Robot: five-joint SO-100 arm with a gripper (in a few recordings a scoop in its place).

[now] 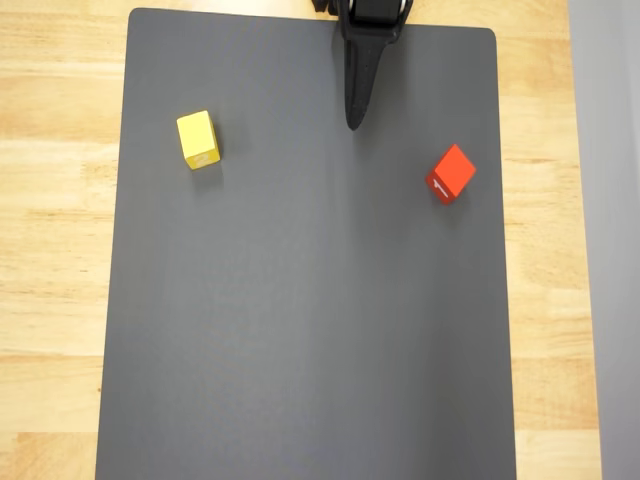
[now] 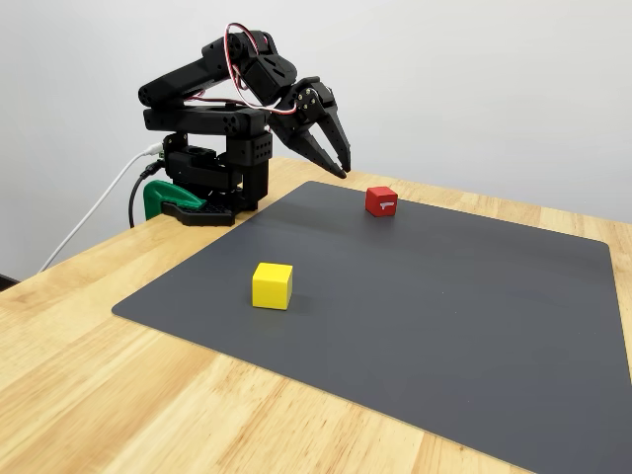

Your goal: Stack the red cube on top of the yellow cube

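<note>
My claw (image 2: 342,168) hangs pressed together above the mat (image 2: 444,316); red cube (image 2: 381,200) bears an unreadable white mark, yellow cube (image 2: 273,285) well apart.

Open dark mat (image 1: 300,330) stretched between the yellow cube (image 1: 198,139) and the red cube (image 1: 451,173), well apart on the counter (image 2: 118,395); nothing stood around either, every side reachable from above.

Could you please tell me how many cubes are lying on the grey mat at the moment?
2. In the overhead view, the yellow cube sits near the left edge of the mat and the red cube near the right edge. Nothing suggests a hidden one.
</note>
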